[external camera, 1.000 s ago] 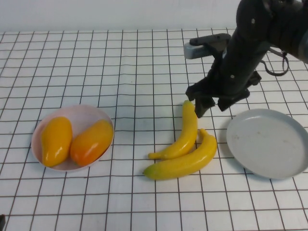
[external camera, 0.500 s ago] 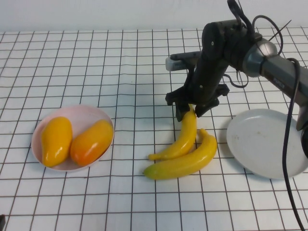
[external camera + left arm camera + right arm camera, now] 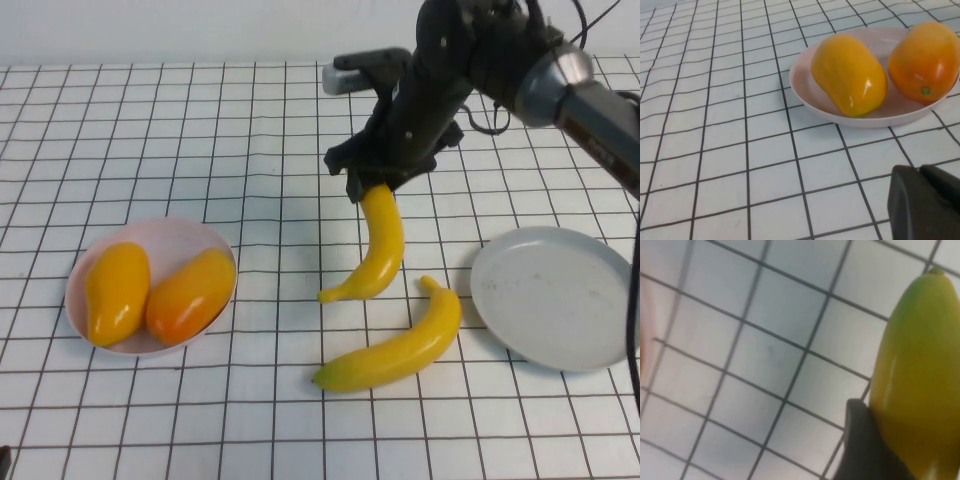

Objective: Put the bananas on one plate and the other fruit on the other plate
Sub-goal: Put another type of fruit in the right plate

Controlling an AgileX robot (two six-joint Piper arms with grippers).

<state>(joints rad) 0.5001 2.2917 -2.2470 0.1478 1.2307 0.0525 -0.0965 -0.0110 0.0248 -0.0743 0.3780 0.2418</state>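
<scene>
My right gripper [image 3: 372, 188] is shut on the top end of one banana [image 3: 380, 250], which hangs tilted with its lower tip near the table. In the right wrist view a dark finger [image 3: 860, 440] presses against that banana [image 3: 915, 380]. The second banana [image 3: 395, 350] lies on the table in front. The grey-blue plate [image 3: 555, 295] sits at the right with nothing on it. The pink plate [image 3: 170, 228] at the left holds two orange-yellow fruits [image 3: 117, 290] [image 3: 190, 295]. My left gripper [image 3: 920, 172] is shut near the pink plate [image 3: 805, 85] and its fruits [image 3: 849, 75] [image 3: 924, 60].
A white cloth with a black grid covers the table [image 3: 250, 130]. The right arm [image 3: 560, 80] and its cables reach in from the upper right, above the grey-blue plate's far side.
The right gripper closed on the upper banana and carried its top end back and left, off the other banana. The lower banana shifted slightly to the right and forward.
</scene>
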